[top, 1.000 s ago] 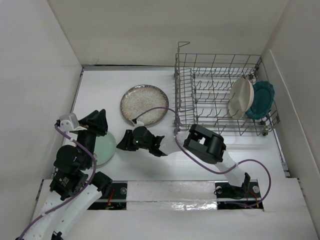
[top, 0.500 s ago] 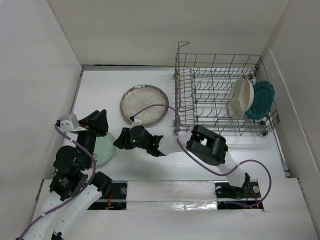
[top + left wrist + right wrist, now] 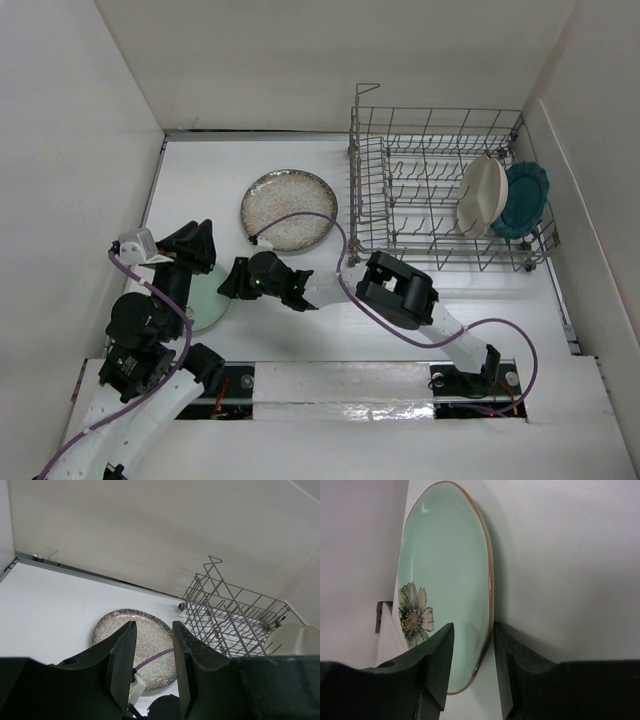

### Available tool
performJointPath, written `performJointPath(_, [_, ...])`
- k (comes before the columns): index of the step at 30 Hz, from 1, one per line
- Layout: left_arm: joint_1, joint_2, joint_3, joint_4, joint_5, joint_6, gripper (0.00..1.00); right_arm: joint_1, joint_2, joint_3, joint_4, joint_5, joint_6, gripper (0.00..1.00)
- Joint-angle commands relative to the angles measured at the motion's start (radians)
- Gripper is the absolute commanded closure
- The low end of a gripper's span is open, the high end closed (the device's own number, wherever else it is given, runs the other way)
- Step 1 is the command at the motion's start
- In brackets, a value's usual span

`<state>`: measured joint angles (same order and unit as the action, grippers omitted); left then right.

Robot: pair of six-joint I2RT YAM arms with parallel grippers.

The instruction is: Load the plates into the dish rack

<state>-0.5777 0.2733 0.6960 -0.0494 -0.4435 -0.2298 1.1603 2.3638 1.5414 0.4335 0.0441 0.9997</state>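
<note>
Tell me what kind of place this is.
Probably a robot lab test cell, not a real kitchen: a white table boxed in by plain white walls, two arms bolted at its near edge, and a wire dish rack holding two plates.

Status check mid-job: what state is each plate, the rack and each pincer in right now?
mint plate: flat on table, not lifted
speckled plate: flat on table, outside rack
cream divided plate: on edge in rack
teal plate: on edge in rack, right end
dish rack: holds two plates
right pincer: open, straddling mint rim
left pincer: open, empty
</note>
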Motion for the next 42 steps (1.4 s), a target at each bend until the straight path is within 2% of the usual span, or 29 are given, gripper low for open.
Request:
performJointPath(1, [0.004,-0.017,-0.003,0.043,0.009,-0.003,0.68,0.01,0.04,0.043,-0.025,-0.018,0.017,0.57])
performJointPath(4, [0.004,-0.023,-0.001,0.043,0.002,-0.002,0.68,0.01,0.063,0.051,-0.019,-0.026,0.043,0.62])
performJointPath(6, [0.004,-0.028,-0.001,0.043,-0.007,0.0,0.68,0.001,0.074,0.052,-0.016,-0.026,0.054,0.7])
performJointPath(7, [0.004,-0.029,0.0,0.043,-0.011,0.0,0.68,0.001,0.074,0.052,-0.016,-0.024,0.054,0.81])
performJointPath(9, [0.004,-0.04,-0.001,0.043,-0.015,0.0,0.68,0.001,0.068,0.049,-0.016,-0.023,0.051,0.9])
performJointPath(10, [0.004,-0.042,-0.003,0.043,-0.018,0.0,0.68,0.001,0.054,0.039,-0.016,-0.02,0.05,0.99])
performJointPath(11, [0.004,-0.045,-0.003,0.043,-0.02,0.0,0.68,0.001,0.046,0.033,-0.012,-0.018,0.047,1.0])
performJointPath(14, [0.004,-0.043,-0.003,0.043,-0.015,0.0,0.68,0.001,0.0,-0.001,0.014,-0.012,0.03,1.0])
performJointPath(16, [0.004,-0.043,-0.003,0.043,-0.012,-0.002,0.68,0.001,-0.034,-0.039,0.103,-0.021,0.025,1.0])
performJointPath(21, [0.004,-0.045,-0.001,0.043,-0.015,-0.002,0.68,0.001,-0.199,-0.119,0.215,-0.01,-0.07,1.0])
performJointPath(28, [0.004,-0.069,-0.004,0.043,-0.029,0.001,0.68,0.012,-0.457,-0.193,0.166,0.133,-0.294,1.0])
performJointPath(30, [0.004,-0.072,-0.006,0.043,-0.027,0.001,0.68,-0.02,-0.523,-0.22,0.142,0.167,-0.358,1.0])
performJointPath(34, [0.004,-0.069,-0.004,0.043,-0.014,-0.002,0.68,-0.094,-0.762,-0.31,0.079,0.298,-0.466,1.0])
performJointPath(35, [0.004,-0.071,-0.004,0.043,-0.012,0.0,0.68,-0.137,-0.855,-0.364,0.038,0.357,-0.537,1.0])
performJointPath(37, [0.004,-0.072,-0.004,0.043,-0.011,-0.002,0.68,-0.192,-0.908,-0.383,-0.001,0.416,-0.567,1.0])
performJointPath(39, [0.004,-0.074,-0.006,0.043,-0.008,-0.003,0.68,-0.259,-1.062,-0.429,-0.074,0.477,-0.644,1.0])
performJointPath(42, [0.004,-0.075,-0.007,0.043,0.002,-0.005,0.67,-0.437,-1.253,-0.461,-0.191,0.577,-0.723,1.0])
